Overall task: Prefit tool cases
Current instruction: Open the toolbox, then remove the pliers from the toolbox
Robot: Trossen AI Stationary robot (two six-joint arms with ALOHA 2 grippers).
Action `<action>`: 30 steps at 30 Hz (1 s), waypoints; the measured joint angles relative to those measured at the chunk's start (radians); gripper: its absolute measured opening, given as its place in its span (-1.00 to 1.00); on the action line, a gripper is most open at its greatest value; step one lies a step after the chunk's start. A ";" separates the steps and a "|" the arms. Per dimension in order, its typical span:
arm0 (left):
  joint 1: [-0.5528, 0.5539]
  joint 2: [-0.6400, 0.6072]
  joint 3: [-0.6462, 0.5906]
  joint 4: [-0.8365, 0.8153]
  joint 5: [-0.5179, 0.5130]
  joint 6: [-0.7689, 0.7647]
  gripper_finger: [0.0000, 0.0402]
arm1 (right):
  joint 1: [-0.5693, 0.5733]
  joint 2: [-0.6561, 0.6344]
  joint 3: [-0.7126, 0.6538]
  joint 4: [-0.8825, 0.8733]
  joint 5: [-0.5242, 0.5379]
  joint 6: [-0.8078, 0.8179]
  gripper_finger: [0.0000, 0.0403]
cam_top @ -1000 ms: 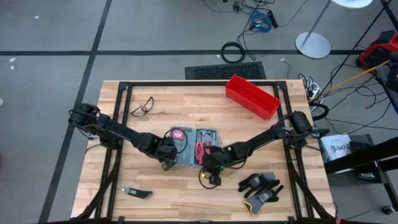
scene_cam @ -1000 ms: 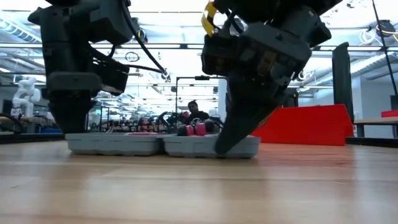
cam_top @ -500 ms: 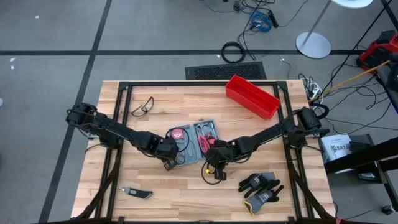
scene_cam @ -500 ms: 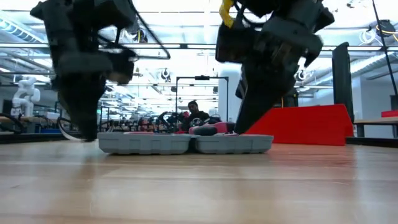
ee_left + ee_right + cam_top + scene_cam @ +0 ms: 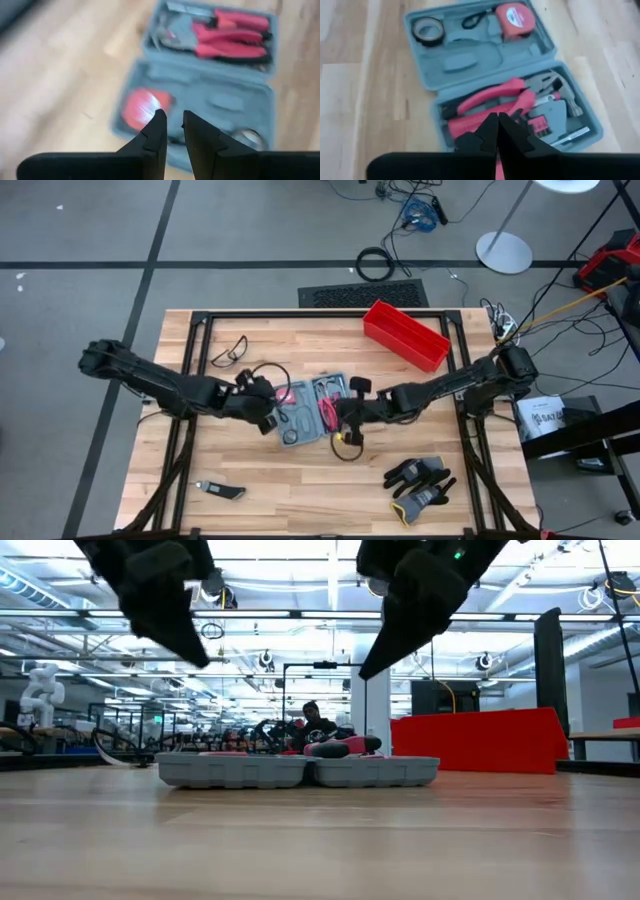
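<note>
Tool case: lying open and flat near the middle of the table, both halves facing up, between the two arms.
Long axis: running across the table from the left arm's side to the right arm's side, slightly skewed; hinge crossing the middle.
Left half: holding a red tape measure and a dark tape roll, with some slots looking empty.
Right half: carrying red-handled pliers, a small hammer and what looks like a bit holder.
Left jaws: hovering above the case's left half, standing a little apart, gripping nothing.
Right jaws: hanging over the pliers half, closed tip to tip, holding nothing.
Height: both grippers sitting well clear of the case in the low view.
Risk, sliding: probably pushing the light case along the bare wood if coming down on one edge only.
Risk, lid: likely jamming on a proud tool, such as the raised pliers handles, if folding shut too early.
Risk, collision: working both arms close over a small case, so possibly knocking jaws together.
Elsewhere: red bin, safety glasses, gloves, none touching the case.
</note>
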 joint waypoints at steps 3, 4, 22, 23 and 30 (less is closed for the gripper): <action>-0.003 -0.021 0.000 0.006 -0.066 0.148 -0.66 | -0.057 0.016 0.001 -0.005 -0.145 0.041 -0.87; -0.002 -0.023 0.000 0.006 -0.094 0.175 -0.66 | -0.073 0.030 0.001 -0.007 -0.178 0.053 -0.81; 0.003 -0.024 -0.025 0.009 -0.255 0.198 -0.66 | -0.187 0.174 0.001 0.125 -0.293 0.178 0.01; 0.003 -0.024 -0.025 0.008 -0.254 0.198 -0.66 | -0.187 0.182 0.001 0.121 -0.292 0.183 0.01; 0.003 -0.024 -0.025 0.015 -0.257 0.198 -0.66 | -0.204 0.198 0.001 0.113 -0.273 0.238 -0.21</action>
